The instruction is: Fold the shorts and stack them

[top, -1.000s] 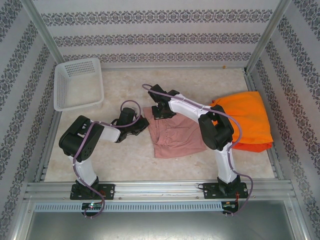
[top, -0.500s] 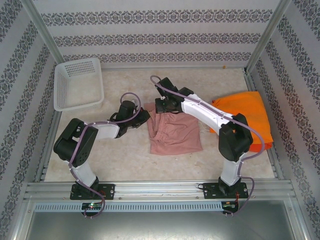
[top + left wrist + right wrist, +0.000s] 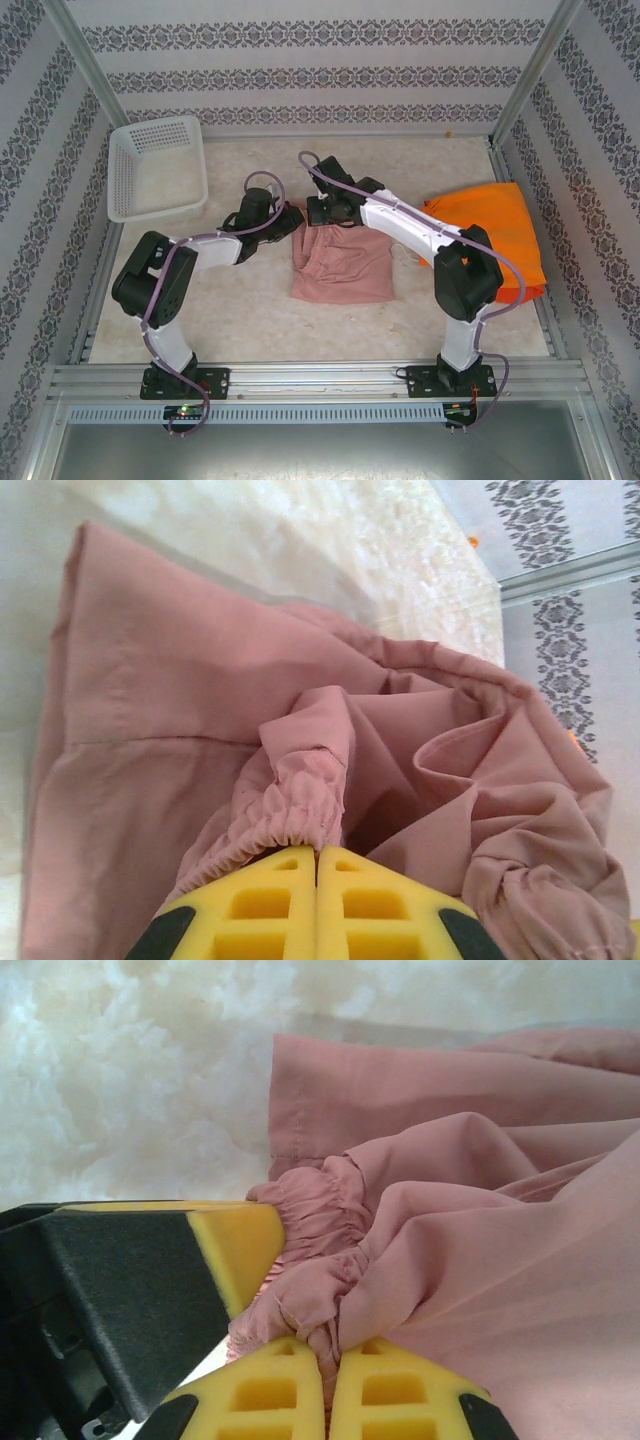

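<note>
Pink shorts (image 3: 200,710) are pinched at the gathered waistband (image 3: 292,810) by your left gripper (image 3: 317,852), fingers (image 3: 262,908) clenched on the cloth; your right gripper (image 3: 333,1352) clamps the same band just beside them. I judge the fold is in hand; next carry both corners level over the cloth spreading beyond the fingers.

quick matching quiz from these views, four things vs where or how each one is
Things:
1. pink shorts
2. orange shorts
3. basket
4. left pincer

Place or state:
a. far left corner of the table
b. lying at the table's right edge
c. shut on pink cloth
d. lying mid-table, bunched at the far edge

Pairs: 1-d, 2-b, 3-a, 4-c
</note>
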